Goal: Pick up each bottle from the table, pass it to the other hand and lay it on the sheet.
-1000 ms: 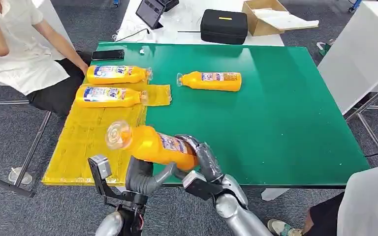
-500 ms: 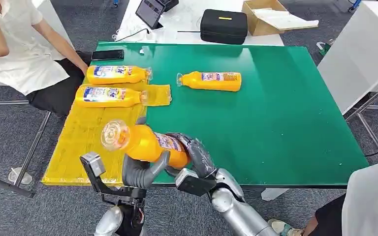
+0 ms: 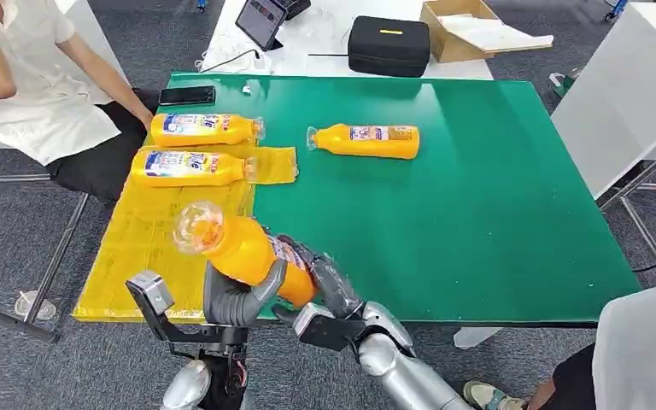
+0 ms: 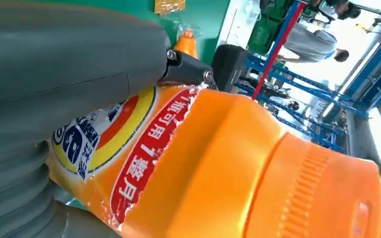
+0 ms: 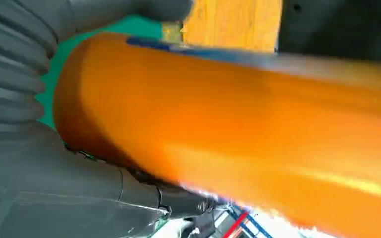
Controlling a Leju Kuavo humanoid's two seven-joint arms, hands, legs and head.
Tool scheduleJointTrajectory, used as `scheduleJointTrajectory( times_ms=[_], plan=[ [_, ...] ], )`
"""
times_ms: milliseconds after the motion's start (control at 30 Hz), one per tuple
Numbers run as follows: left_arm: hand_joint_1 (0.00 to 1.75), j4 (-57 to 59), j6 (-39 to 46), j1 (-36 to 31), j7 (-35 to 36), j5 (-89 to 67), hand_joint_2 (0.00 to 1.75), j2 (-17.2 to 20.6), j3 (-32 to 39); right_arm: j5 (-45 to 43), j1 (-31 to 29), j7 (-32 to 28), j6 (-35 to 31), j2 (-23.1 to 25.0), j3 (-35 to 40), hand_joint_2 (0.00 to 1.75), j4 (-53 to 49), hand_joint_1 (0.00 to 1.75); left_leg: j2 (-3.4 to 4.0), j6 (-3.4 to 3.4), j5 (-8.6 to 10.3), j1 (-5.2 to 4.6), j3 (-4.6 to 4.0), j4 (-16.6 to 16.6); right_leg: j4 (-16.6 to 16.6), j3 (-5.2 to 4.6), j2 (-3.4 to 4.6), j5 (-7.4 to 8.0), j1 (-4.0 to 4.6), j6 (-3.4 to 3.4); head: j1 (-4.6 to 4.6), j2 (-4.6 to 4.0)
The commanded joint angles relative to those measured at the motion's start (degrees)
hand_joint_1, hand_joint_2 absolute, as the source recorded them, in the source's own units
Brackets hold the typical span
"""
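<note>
An orange bottle (image 3: 239,246) with a clear cap hangs tilted over the near edge of the green table (image 3: 478,196), cap toward the yellow sheet (image 3: 154,248). My left hand (image 3: 237,297) wraps its middle from below. My right hand (image 3: 331,286) is open at its base end. In the left wrist view a finger of the left hand (image 4: 54,64) lies across the bottle's label (image 4: 218,163). The right wrist view has the right hand (image 5: 39,183) open beside the bottle (image 5: 238,124). Two bottles (image 3: 201,129) (image 3: 186,166) lie on the sheet. Another bottle (image 3: 367,141) lies on the table.
A person (image 3: 34,85) sits at the far left beside the sheet. A black phone (image 3: 187,95) lies at the table's far corner. Behind it are a black case (image 3: 388,44), a tablet (image 3: 260,19) and a cardboard box (image 3: 470,26). Another person (image 3: 641,359) stands at lower right.
Both hands and the bottle have shifted left toward the sheet. My left hand's fingers have closed further round the bottle's middle.
</note>
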Motion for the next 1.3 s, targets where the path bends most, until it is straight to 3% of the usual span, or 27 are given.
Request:
scheduleJointTrajectory(
  times_ms=[33, 167, 200, 233, 300, 367, 433, 533, 633, 700, 1033, 1067, 1300],
  plan=[
    [1.75, 0.6, 5.4, -2.3, -0.2, -6.1, 1.75, 2.1, 0.8, 1.5, 1.7, 0.6, -2.3, -0.7, 2.4, 0.0, 4.5, 0.0, 0.0, 0.01, -0.04, 0.02, 0.18, -0.1, -0.1, 0.19, -0.06, -0.05, 0.05, -0.08, 0.0, 0.02],
    [1.75, -1.8, 16.0, 2.8, 0.1, -19.9, 1.75, 2.9, 6.0, 13.4, 11.7, 6.4, -18.7, -9.1, -7.2, 0.0, -3.0, 0.0, -0.28, 0.04, -0.03, -0.01, 0.39, -0.2, -0.2, 0.48, -0.36, -0.13, 0.03, -0.08, 0.0, 0.02],
    [1.75, -3.7, 16.6, 4.6, 0.6, -21.7, 1.75, 2.8, 7.8, 14.1, 14.2, 6.0, -19.5, -10.6, -10.4, 0.0, -5.4, 0.0, -0.2, 0.03, -0.02, -0.01, 0.28, -0.1, -0.1, 0.31, -0.25, -0.09, 0.01, -0.06, -0.04, 0.0],
    [1.75, -5.6, 20.0, 6.2, 0.8, -24.9, 1.75, 2.5, 10.3, 14.0, 17.8, 3.8, -27.2, -10.3, -17.7, 0.0, -9.2, 0.0, -0.45, 0.08, -0.07, -0.02, 0.47, -0.2, -0.2, 0.61, -0.55, -0.22, 0.02, -0.08, -0.02, 0.0],
    [1.75, -7.0, 19.7, 6.8, 1.6, -25.7, 1.75, 2.9, 11.9, 14.0, 21.6, 2.1, -26.4, -11.3, -22.1, 0.0, -14.7, 0.0, -0.28, 0.05, -0.05, -0.04, 0.1, -0.1, -0.1, 0.18, -0.3, -0.13, -0.02, -0.03, -0.02, 0.0],
    [1.75, -7.1, 23.4, 7.0, 1.4, -28.7, 1.75, 2.4, 14.3, 10.0, 24.6, -1.5, -27.9, -7.5, -28.7, 0.0, -21.6, 0.0, -0.37, 0.09, -0.12, -0.06, 0.05, 0.0, 0.0, 0.19, -0.39, -0.2, -0.04, -0.02, 0.0, 0.02],
    [1.75, -6.8, 25.5, 7.0, 1.3, -30.4, 1.75, 2.5, 15.5, 10.7, 25.6, -2.7, -29.9, -5.4, -31.3, 0.0, -25.6, 0.0, -0.29, 0.1, -0.3, -0.08, 0.24, 0.1, 0.1, 0.34, -0.32, -0.36, -0.06, -0.1, 0.02, 0.0],
    [1.75, -5.9, 28.2, 6.4, 1.4, -32.9, 1.75, 3.0, 17.3, 9.9, 26.6, -7.3, -30.4, 1.7, -39.2, 0.0, -32.9, 0.0, -0.14, -0.03, -0.2, -0.11, -0.01, 0.0, 0.1, -0.03, -0.08, -0.16, -0.08, -0.11, -0.04, 0.0],
    [1.75, -1.1, 29.6, 3.8, 5.8, -38.7, 1.75, 4.1, 18.6, 7.5, 25.7, -7.3, -30.4, 3.7, -38.1, 0.0, -38.1, 0.0, -0.22, -0.03, -0.1, -0.07, -0.12, 0.0, 0.1, -0.13, -0.13, -0.1, -0.06, -0.07, 0.02, 0.02],
    [1.75, 3.5, 31.1, 2.0, 8.0, -47.9, 1.75, 3.2, 21.2, 6.0, 24.3, -7.3, -30.4, 2.6, -34.7, 0.0, -34.9, 0.0, -0.18, -0.06, -0.1, -0.03, 0.02, 0.0, 0.1, 0.0, -0.11, -0.09, 0.0, -0.12, -0.04, 0.0],
    [1.75, 5.6, 31.1, 1.2, 7.7, -49.0, 1.75, 2.9, 21.7, 5.2, 23.3, -7.3, -30.4, 2.6, -34.0, 0.0, -33.5, 0.0, -0.17, -0.07, 0.04, 0.03, 0.07, -0.1, 0.0, 0.05, -0.16, 0.04, 0.01, -0.2, -0.02, 0.0],
    [1.75, 6.8, 31.1, 0.8, 9.5, -54.7, 1.75, 2.5, 22.7, 5.0, 23.1, -7.3, -30.4, 1.6, -32.5, 0.0, -31.7, 0.0, -0.14, -0.06, 0.01, 0.02, 0.15, -0.1, 0.0, 0.13, -0.15, 0.01, 0.02, -0.23, -0.02, 0.0],
    [1.75, 26.4, 29.8, -8.2, 17.1, -72.9, 1.75, 4.2, 16.1, 4.3, 18.0, -7.3, -26.8, 1.0, -27.0, 0.0, -22.3, 0.0, -0.11, -0.07, 0.07, 0.03, 0.28, -0.2, -0.1, 0.26, -0.13, 0.09, 0.05, -0.26, -0.02, 0.0]
  ],
)
